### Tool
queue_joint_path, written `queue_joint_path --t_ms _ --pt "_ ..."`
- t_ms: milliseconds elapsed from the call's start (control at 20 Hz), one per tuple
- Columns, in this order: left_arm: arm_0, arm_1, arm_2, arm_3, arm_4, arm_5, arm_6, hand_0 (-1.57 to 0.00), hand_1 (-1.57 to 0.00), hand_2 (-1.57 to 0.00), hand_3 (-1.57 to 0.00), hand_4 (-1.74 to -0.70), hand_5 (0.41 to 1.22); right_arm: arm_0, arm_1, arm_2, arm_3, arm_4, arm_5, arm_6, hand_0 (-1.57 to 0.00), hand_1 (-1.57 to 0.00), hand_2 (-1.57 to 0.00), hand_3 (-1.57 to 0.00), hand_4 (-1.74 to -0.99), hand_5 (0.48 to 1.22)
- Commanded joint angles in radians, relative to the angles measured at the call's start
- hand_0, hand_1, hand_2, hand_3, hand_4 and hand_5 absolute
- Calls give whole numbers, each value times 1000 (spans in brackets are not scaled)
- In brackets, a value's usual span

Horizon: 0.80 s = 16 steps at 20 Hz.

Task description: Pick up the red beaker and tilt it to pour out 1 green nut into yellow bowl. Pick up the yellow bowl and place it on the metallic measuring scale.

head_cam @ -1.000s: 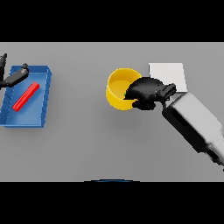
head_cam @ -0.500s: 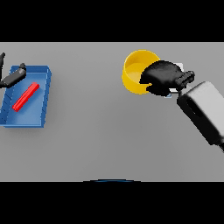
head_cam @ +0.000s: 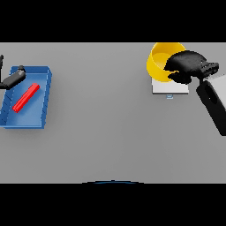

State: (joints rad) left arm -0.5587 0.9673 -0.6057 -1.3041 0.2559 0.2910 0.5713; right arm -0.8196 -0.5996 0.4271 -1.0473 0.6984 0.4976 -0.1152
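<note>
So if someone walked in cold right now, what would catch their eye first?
Probably the yellow bowl at the far right, gripped at its rim by the right hand and overlapping the far edge of the scale. Next, the blue tray at the left with the red beaker lying flat in it, and the left hand at the tray's far corner.

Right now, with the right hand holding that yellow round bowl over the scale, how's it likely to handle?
The yellow round bowl looks rigid and probably light, since the right hand grips only one rim. Held tilted above the metallic scale, it may tip or slide if released unevenly.
</note>
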Motion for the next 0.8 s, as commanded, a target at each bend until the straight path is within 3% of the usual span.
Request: queue_joint_path --t_ms 0,150,300,450,650,750 --pt "-7 1 -1 3 -5 1 4 1 1 1 1 -829 774 -9 4 0 45 6 -16 -9 -1571 -1571 -1571 -1168 -1720 1221" --pt "2 6 -3 -23 -4 13 23 1 1 1 1 -819 763 -15 14 8 121 12 -48 9 -1571 -1571 -1571 -1227 -1722 1221" --pt "10 9 -4 -13 -4 7 20 1 1 1 1 -814 757 -33 32 17 228 26 -112 -34 -1571 -1566 -1571 -1360 -1724 1221" --pt "-14 1 -3 10 -8 -7 13 1 1 1 1 -801 743 -55 68 26 313 38 -164 -37 -1571 -1561 -1571 -1432 -1725 1221" --pt "-22 -5 -3 5 -7 -2 22 1 1 1 1 -800 725 -65 87 30 382 33 -189 -31 -1571 -1491 -1566 -1497 -1727 1221" --pt "-24 -15 -4 13 -5 -5 15 1 1 1 1 -806 734 -71 92 32 413 31 -210 -57 -1571 -1462 -1568 -1496 -1724 1221"
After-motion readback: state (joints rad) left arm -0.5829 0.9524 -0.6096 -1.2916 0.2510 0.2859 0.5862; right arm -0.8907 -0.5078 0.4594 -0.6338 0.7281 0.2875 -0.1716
